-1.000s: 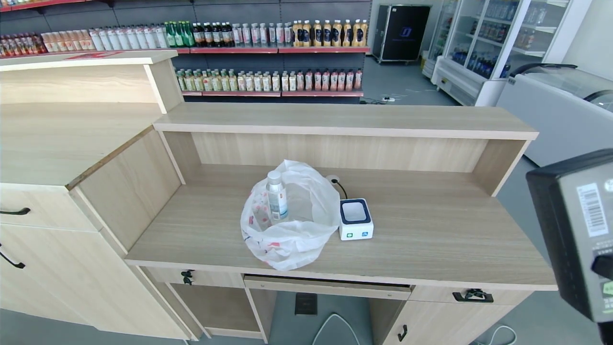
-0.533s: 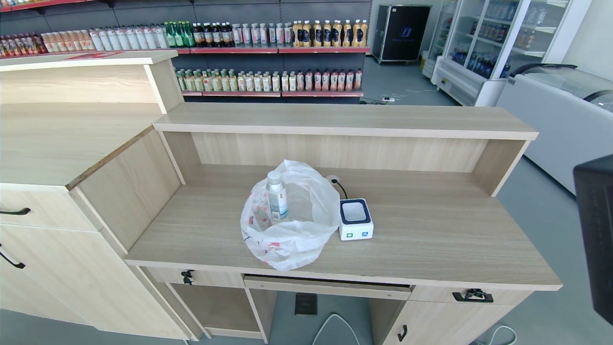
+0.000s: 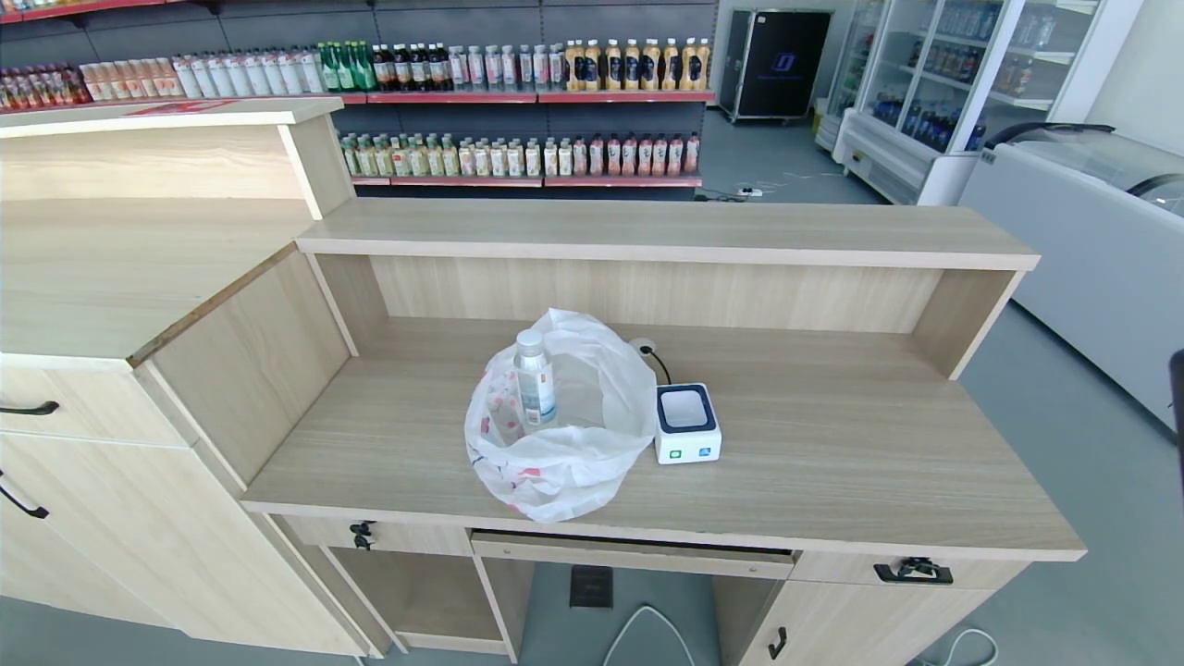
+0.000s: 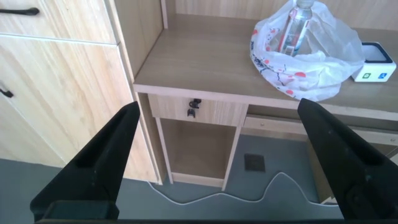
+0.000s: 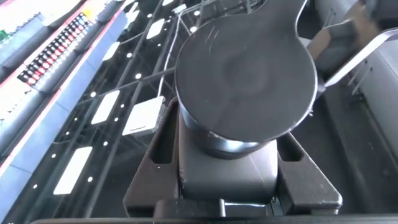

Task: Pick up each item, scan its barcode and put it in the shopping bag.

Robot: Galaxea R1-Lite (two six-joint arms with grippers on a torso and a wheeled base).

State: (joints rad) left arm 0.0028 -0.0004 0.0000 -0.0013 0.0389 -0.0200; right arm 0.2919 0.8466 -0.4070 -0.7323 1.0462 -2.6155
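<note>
bottle (image 4: 297,26) in shopping bag (image 4: 314,71), well apart from left hand (image 4: 219,107)

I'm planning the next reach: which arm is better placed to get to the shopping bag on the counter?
Left, probably. The left gripper is open and faces the counter, with the shopping bag and the bottle in it ahead. The right wrist view looks up at the ceiling, away from it.

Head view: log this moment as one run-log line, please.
bottle: upright inside shopping bag | scanner: on counter beside shopping bag | left gripper: open, empty, away from counter
</note>
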